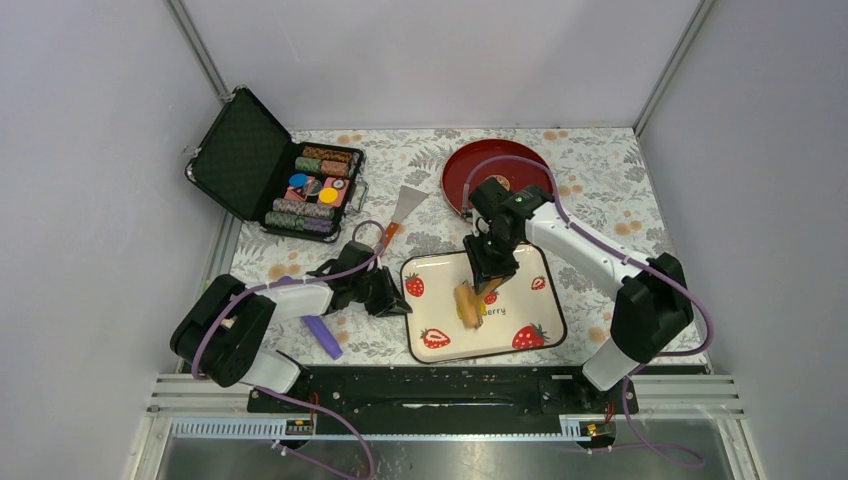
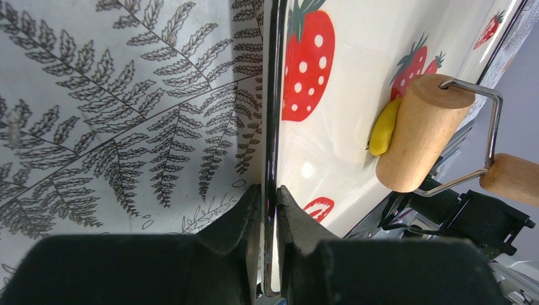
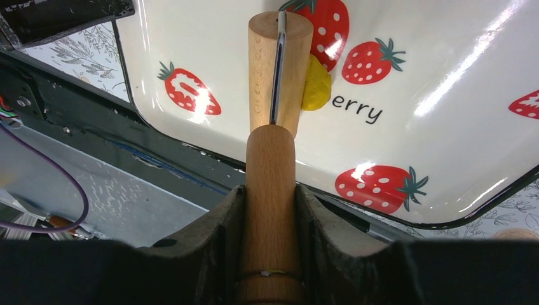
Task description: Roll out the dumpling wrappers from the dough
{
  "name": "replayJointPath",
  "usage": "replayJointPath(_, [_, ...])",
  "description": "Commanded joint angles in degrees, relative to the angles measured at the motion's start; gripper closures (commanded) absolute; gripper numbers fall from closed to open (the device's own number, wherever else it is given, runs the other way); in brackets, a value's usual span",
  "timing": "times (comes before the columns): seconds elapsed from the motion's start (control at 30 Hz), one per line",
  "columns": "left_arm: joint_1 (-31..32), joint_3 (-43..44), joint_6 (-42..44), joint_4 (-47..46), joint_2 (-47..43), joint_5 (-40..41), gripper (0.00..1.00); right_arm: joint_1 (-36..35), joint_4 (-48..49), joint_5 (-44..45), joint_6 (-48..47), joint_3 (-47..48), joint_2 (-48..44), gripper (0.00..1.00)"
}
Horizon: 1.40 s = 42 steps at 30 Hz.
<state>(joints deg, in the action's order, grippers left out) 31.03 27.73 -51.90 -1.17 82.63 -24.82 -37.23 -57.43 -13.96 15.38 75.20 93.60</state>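
Dough (image 1: 481, 311) lies on the strawberry tray (image 1: 440, 300) in the top view, touching the wooden roller (image 1: 466, 303). Left wrist: your left gripper (image 2: 270, 194) pinches the tray's rim (jaws nearly closed). Right wrist: your right gripper (image 3: 270, 190) clamps the roller's handle.

You are working in a robot test cell in a lab: plain pale walls (image 1: 430, 60) and aluminium frame posts (image 1: 200, 50) box in a small bench (image 1: 600, 170) covered with a fern-print cloth. The left arm (image 1: 290, 300) and right arm (image 1: 580, 245), trailing purple cables (image 1: 690, 300), are bolted to a black rail (image 1: 430, 395) at its near edge. The props are a mismatched lot: a poker-chip case (image 1: 240, 155), a red plate (image 1: 470, 165) and a strawberry-print tray (image 1: 440, 280).
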Motion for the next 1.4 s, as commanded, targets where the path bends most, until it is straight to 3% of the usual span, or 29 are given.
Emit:
replayJointPath(0.0, [0.06,0.40,0.75,0.22,1.75,2.35,0.87,-1.78,0.24,-0.26,-1.03,-5.90,7.66,1.00])
replayJointPath(0.67, [-0.02,0.40,0.78,0.05,1.91,2.21,0.87,-1.43,3.78,-4.42,-0.26,-6.76,9.41,1.00])
replayJointPath(1.37, [-0.01,0.84,0.99,0.20,2.71,2.00,0.87,7.96,0.29,-9.91,-0.63,-1.77,-0.42,1.00])
